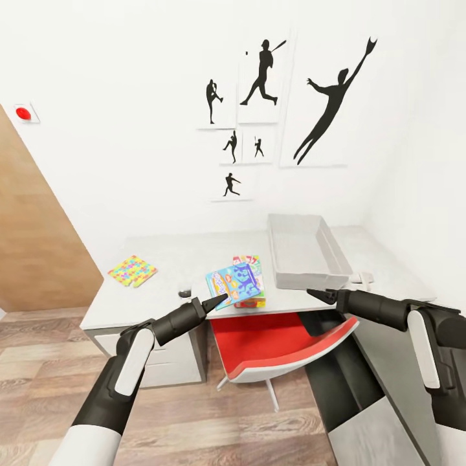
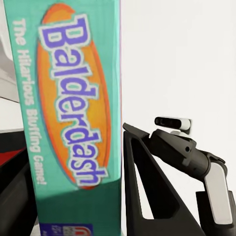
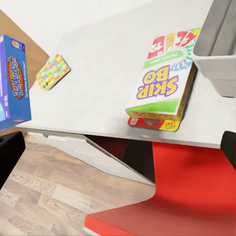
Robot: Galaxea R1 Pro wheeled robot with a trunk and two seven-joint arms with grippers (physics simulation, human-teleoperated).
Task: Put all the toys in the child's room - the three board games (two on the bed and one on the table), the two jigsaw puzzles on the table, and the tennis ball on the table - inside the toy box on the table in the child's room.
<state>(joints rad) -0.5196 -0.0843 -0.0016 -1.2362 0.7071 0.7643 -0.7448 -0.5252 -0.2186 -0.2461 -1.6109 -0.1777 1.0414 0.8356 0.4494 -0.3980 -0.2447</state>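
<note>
Puzzle pieces in yellow, pink, green and blue are seen as a thin flat jigsaw puzzle (image 1: 132, 270) lying near the left end of the pale grey bench (image 1: 168, 259), well apart from everything else. To its right, the left pincer (image 1: 217, 299) is raised at the front edge of the bench with the blue "Balderdash" board game (image 1: 233, 280) clamped between its fingers; in the left wrist view the teal edge of that box (image 2: 73, 113) is seen upright between the dark fingers (image 2: 142, 187), so the box is judged to be carried on its way to the bin rather than resting on the bench. Just behind and partly under it in the head view, the "SKIP-BO" board game (image 3: 162, 81) is lying flat at the bench's front edge, above the red chair (image 1: 278, 349) tucked beneath, and it appears to be stacked on a second thin red-and-yellow box, though this cannot be told for certain. Further right, the light grey toy box (image 1: 304, 249) is set close to the SKIP-BO box, and nothing can be seen inside it from the head view. At the far right, the right pincer (image 1: 320, 295) is held low in front of the toy box with nothing in its grasp; whether its fingers are parted or closed cannot be told. The tennis ball cannot be made out.
</note>
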